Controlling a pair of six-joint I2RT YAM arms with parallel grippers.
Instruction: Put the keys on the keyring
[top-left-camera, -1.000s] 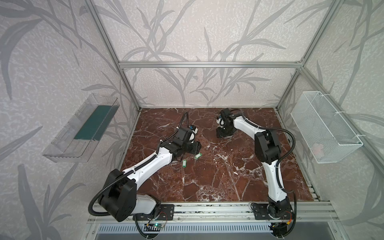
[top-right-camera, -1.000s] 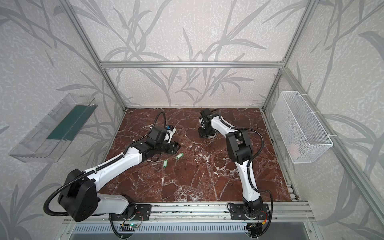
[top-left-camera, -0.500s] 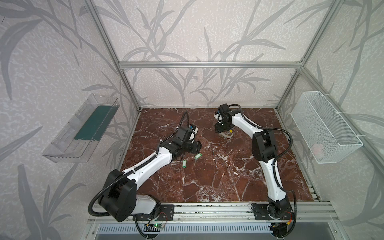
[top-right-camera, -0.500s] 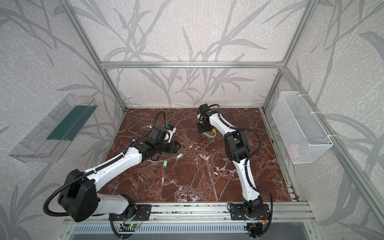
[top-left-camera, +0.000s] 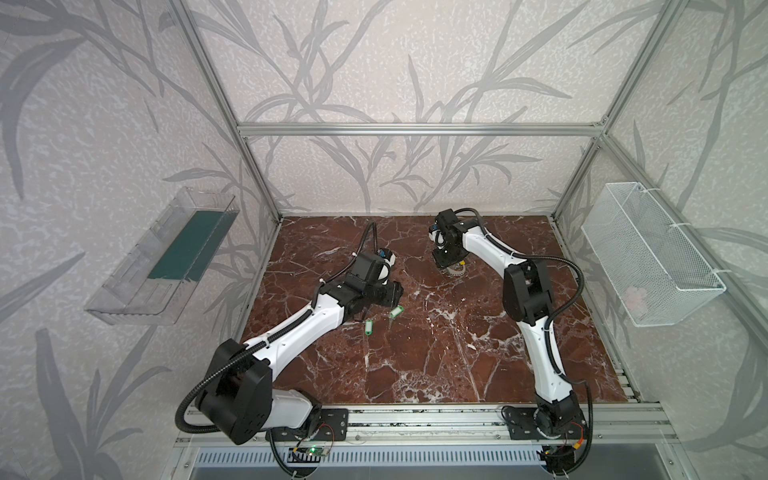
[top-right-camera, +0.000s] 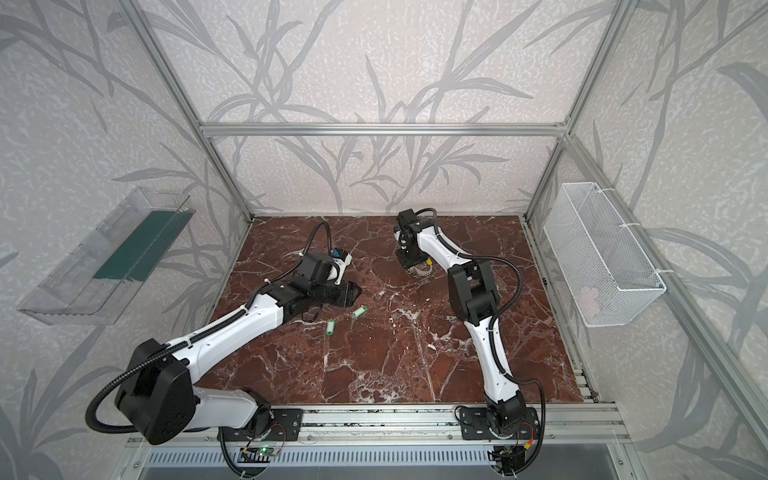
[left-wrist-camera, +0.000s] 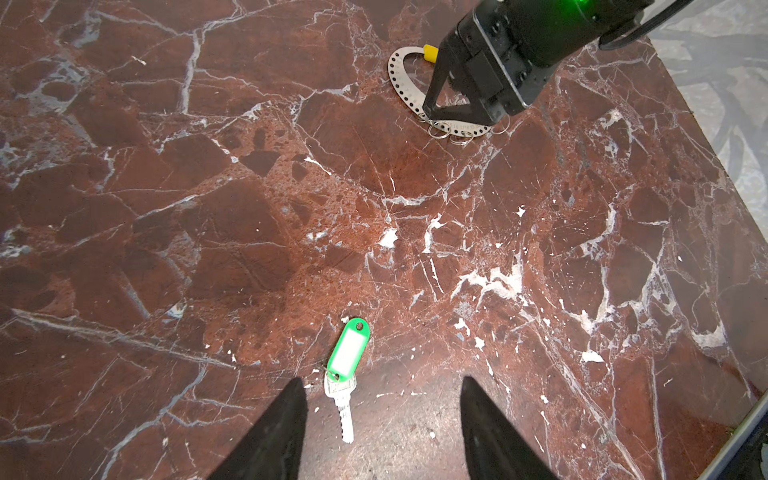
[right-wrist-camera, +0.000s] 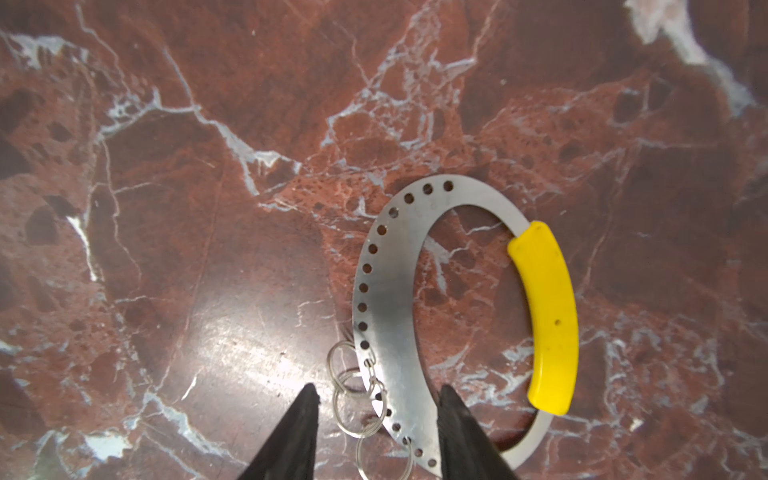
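Left arm (top-left-camera: 299, 332) starts at the near rail and runs low and long over the worktop (top-left-camera: 436, 365). Its forearm is almost flat, and the wrist is turned so the left hand (top-left-camera: 395, 293) points toward the middle. The left hand is wide open and empty; in the left wrist view its fingertips (left-wrist-camera: 291, 399) stand well apart above the marble. The keys (top-left-camera: 368, 326) lie flat on the worktop just beside that hand, green tags near each other but not touching, seen in both top views (top-right-camera: 359, 311). In the left wrist view one of the keys (left-wrist-camera: 348, 351) lies between the fingers, closer to one of them. Its blade points toward the hand and its tag away.

Right arm (top-left-camera: 544, 357) also starts at the near rail. Its lower link rises steeply to a high elbow, and the forearm reaches to the far middle with the right hand (top-left-camera: 449, 264) pointing straight down. The keyring (right-wrist-camera: 382, 291) lies flat on the far worktop, well apart from the keys and directly under that hand (right-wrist-camera: 378, 392). The right hand is partly open and straddles the perforated band — one finger outside by the small split rings (right-wrist-camera: 353, 399), one inside the ring's opening. A gap shows on the outer side, so it is not clamped. The yellow sleeve (right-wrist-camera: 544, 316) is on the opposite side of the ring, clear of the fingers.
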